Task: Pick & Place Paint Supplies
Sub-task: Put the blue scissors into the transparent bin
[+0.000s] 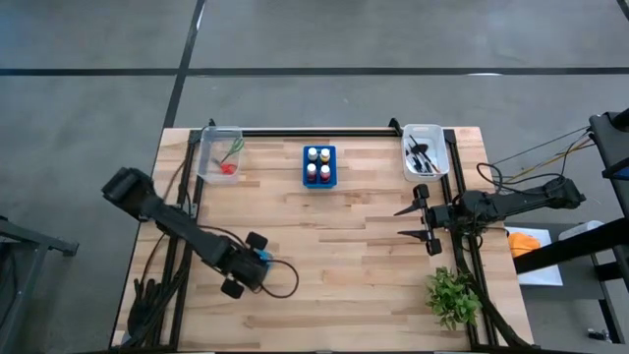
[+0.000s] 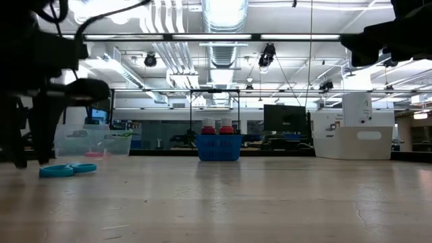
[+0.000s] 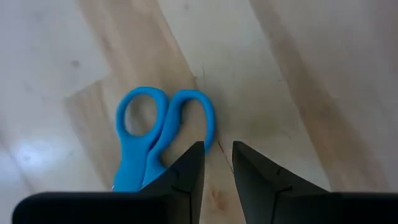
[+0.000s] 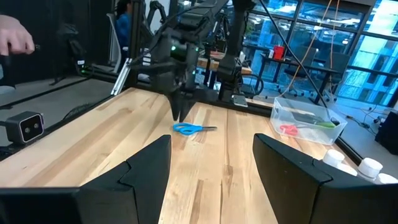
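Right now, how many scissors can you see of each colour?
Blue scissors: 1, lying loose on the table
Red scissors: 1, in the clear bin
Green scissors: 1, in that bin too
Total: 3

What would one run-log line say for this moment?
left gripper: narrow gap, empty, above blue scissors | scissors: flat on table | right gripper: open, empty, waiting
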Controlling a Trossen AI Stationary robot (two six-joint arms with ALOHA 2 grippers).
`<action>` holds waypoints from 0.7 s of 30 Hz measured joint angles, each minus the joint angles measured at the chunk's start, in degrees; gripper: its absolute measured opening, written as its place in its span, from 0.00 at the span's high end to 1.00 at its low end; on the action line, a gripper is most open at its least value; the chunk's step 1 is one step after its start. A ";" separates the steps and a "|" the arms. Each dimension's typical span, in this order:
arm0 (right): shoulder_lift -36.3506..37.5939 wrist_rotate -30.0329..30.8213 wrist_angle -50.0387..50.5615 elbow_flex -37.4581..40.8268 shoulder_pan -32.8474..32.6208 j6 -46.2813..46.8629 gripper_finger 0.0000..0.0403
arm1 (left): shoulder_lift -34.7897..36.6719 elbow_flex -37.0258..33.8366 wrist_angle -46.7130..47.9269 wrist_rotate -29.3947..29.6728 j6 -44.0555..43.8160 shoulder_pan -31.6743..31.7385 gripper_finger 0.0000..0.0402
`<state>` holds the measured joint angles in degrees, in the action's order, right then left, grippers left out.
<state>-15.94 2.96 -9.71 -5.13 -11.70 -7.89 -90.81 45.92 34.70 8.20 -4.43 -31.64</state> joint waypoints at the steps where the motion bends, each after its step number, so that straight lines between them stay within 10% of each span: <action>1: 0.00 0.00 0.02 0.06 0.00 0.01 0.44 | -1.41 0.56 0.25 -0.29 0.38 0.02 0.78; 21: 0.02 0.04 -0.16 0.44 0.00 -0.01 0.44 | -6.56 5.08 2.95 -3.98 4.52 1.39 0.78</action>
<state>-15.92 3.01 -9.87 -4.69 -11.71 -7.90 -97.38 51.01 37.65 4.22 0.09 -30.25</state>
